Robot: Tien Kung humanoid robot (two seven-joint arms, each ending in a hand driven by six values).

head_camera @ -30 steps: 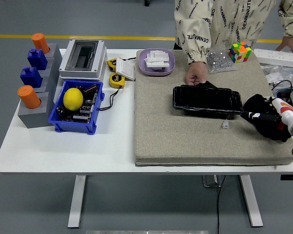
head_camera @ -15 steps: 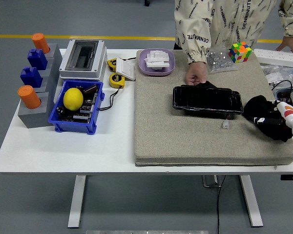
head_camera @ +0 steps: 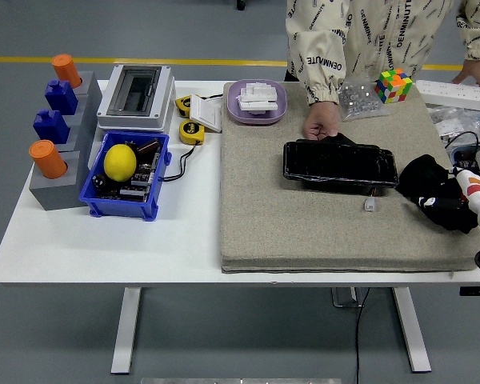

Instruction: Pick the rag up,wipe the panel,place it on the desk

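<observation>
While the person at the far side steadies the black panel (head_camera: 340, 164) with one hand (head_camera: 322, 124) on its back edge, the right robot hand (head_camera: 446, 194) sits at the right end of the grey felt mat (head_camera: 288, 216), just off the panel's right end. A dark rag (head_camera: 426, 180) is bunched there, and the hand's black fingers appear to be wrapped into it, though rag and fingers are so alike in colour that I can't say for sure how firm the hold is. The rag lies next to the panel's corner, perhaps brushing it, but not spread over the glossy top. From where things stand, I would judge the pickup as done or nearly so and the wiping as barely begun or not begun at all; the whole length of the panel still waits to be swept, and after that the rag has to go down on the white surface (head_camera: 104, 240). The left arm is nowhere to be seen. A small white connector (head_camera: 369, 205) lies on the mat just in front of the panel and could snag a low pass.
</observation>
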